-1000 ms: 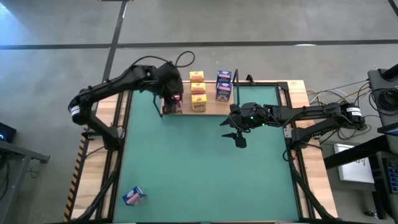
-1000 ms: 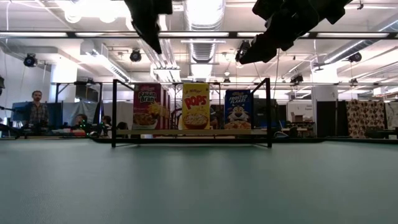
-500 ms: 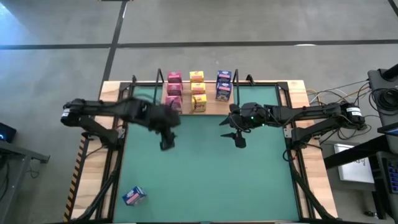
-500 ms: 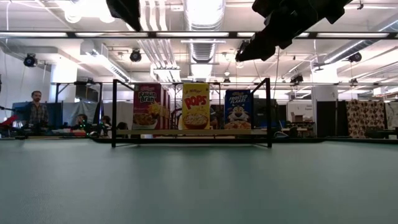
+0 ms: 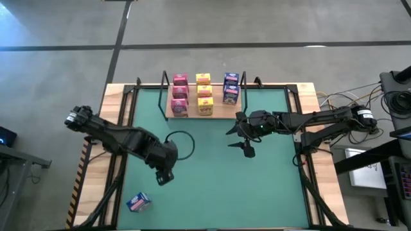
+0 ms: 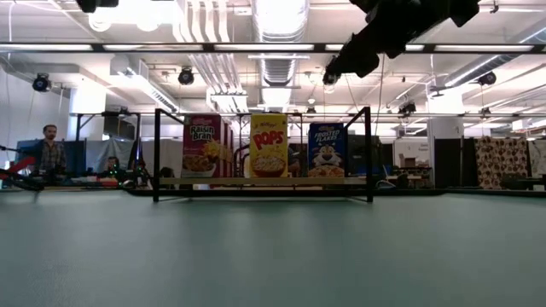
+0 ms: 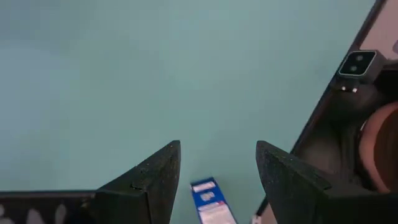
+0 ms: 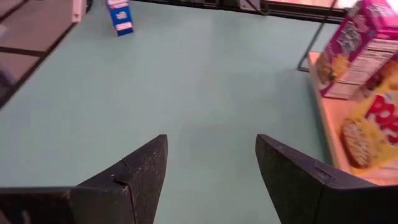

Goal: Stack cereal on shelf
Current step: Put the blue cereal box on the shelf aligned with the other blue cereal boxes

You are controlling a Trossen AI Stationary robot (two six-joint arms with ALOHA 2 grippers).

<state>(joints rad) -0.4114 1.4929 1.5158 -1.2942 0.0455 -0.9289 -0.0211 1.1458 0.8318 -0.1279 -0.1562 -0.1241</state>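
The green mat (image 5: pixel 212 179) has lots of bare room in the middle, and one blue cereal box (image 5: pixel 138 202) lies alone near its front left corner, well apart from the shelf (image 5: pixel 221 115) at the back edge with its pink, yellow and blue boxes. The left gripper (image 5: pixel 165 176) hangs over the mat near that box with fingers apart and nothing in them, and the right gripper (image 5: pixel 243 138) waits in front of the shelf, also spread and holding nothing. The low view shows the printed fronts, maybe Raisin Bran (image 6: pixel 201 146), Pops (image 6: pixel 268 145) and Frosted Flakes (image 6: pixel 326 149).

A green table mat (image 5: pixel 212 173) carries the wooden shelf (image 5: pixel 221 113) and one blue cereal box (image 5: pixel 138 202).
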